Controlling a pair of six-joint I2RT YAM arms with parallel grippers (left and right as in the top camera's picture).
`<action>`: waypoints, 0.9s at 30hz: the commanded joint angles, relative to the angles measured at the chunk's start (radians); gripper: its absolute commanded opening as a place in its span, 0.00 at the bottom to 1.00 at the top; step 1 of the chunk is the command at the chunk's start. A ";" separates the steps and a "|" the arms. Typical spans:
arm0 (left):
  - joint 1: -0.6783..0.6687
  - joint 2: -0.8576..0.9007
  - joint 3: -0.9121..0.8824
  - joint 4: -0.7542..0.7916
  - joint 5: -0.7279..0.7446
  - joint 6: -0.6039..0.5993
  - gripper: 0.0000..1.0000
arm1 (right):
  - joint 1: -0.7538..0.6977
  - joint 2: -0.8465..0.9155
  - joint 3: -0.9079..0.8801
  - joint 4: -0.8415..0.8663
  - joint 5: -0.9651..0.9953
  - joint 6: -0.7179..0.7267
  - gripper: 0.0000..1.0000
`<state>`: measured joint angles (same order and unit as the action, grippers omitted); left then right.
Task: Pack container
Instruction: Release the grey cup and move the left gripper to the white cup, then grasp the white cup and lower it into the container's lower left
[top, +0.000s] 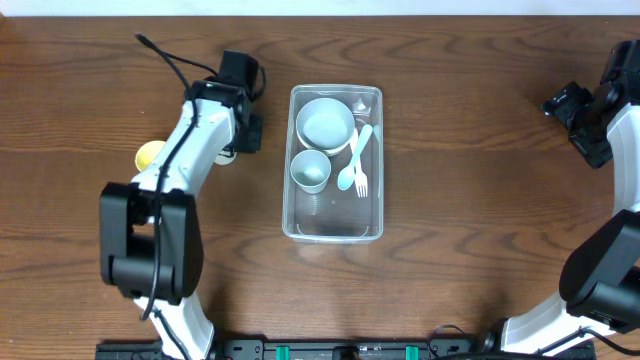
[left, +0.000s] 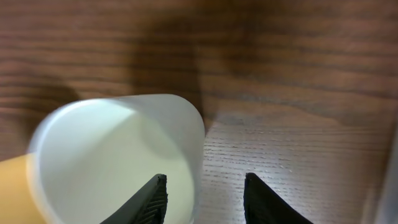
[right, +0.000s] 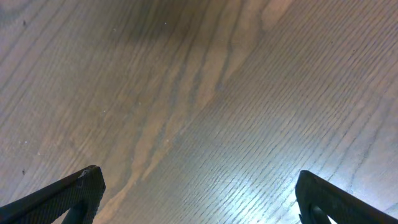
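- Your left gripper (left: 205, 177) has its fingers (left: 155, 198) spread, and the thin wall of a white cup (left: 118, 155) stands between them: one finger seems inside the mouth, the other outside over the table (left: 298, 93). They are not pinching it yet, as far as I can see
- I think this hold is chosen because the cup is too wide to take around the body, so a grip on the rim is easier
- Just behind the white cup, at its left, there is a yellow thing (top: 150, 155). I cannot tell if the two touch, so close slowly
- The container (top: 332, 215) is in the middle of the table, right of this cup. It already holds a bowl (top: 325, 122) at the far end, a small cup (top: 310, 170) near it, and a spoon (top: 346, 180) and a fork (top: 362, 186) along the right wall
- The near part is free, probably the place for the white cup
- Your right gripper (right: 196, 177) is far right, fingers wide apart over bare wood, out of the way
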<state>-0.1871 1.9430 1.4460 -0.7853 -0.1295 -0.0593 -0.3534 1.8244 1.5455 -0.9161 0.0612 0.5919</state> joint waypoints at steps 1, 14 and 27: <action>0.001 0.032 -0.011 -0.007 0.010 -0.029 0.41 | -0.005 0.003 0.009 0.000 0.014 0.010 0.99; 0.001 0.014 -0.006 -0.040 0.010 -0.028 0.06 | -0.005 0.003 0.009 0.000 0.014 0.010 0.99; -0.036 -0.354 0.043 -0.201 0.058 -0.050 0.06 | -0.005 0.003 0.009 0.000 0.014 0.010 0.99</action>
<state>-0.1974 1.7008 1.4559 -0.9600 -0.1070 -0.0944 -0.3534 1.8244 1.5455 -0.9161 0.0612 0.5919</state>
